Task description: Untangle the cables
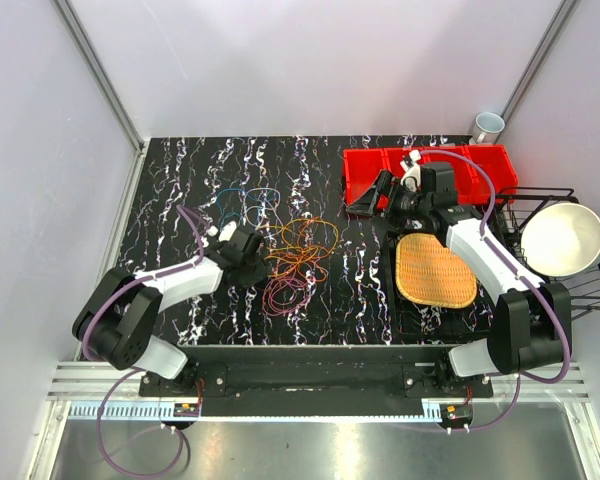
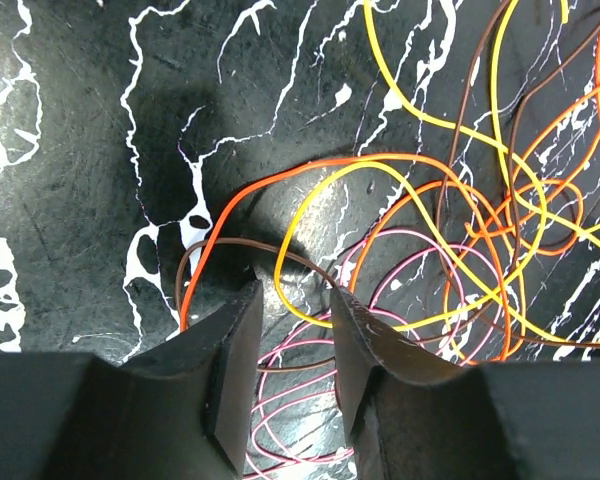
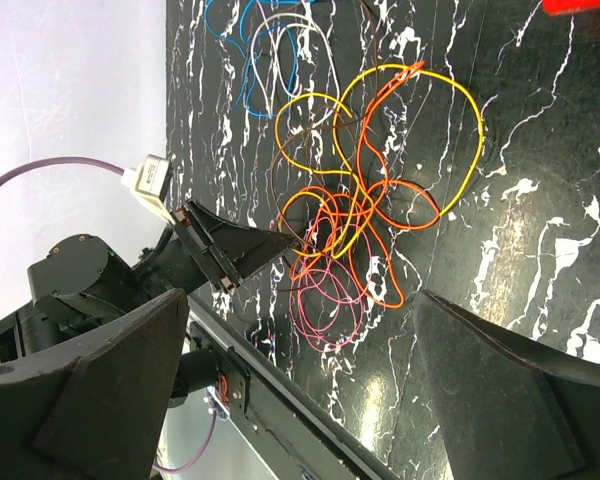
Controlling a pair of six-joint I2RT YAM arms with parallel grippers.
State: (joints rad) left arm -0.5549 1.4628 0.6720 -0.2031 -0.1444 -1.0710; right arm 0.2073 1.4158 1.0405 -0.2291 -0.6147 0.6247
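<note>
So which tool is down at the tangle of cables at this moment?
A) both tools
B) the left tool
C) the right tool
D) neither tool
B: the left tool sits at the edge of the cables, jaws apart around a brown and a yellow strand, while the right tool is off by the red bins, wide open.

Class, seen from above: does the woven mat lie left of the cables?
No; the woven mat lies to the right of the cables.

No legible text, no labels, no brand names, no numbers or signs in any view.
</note>
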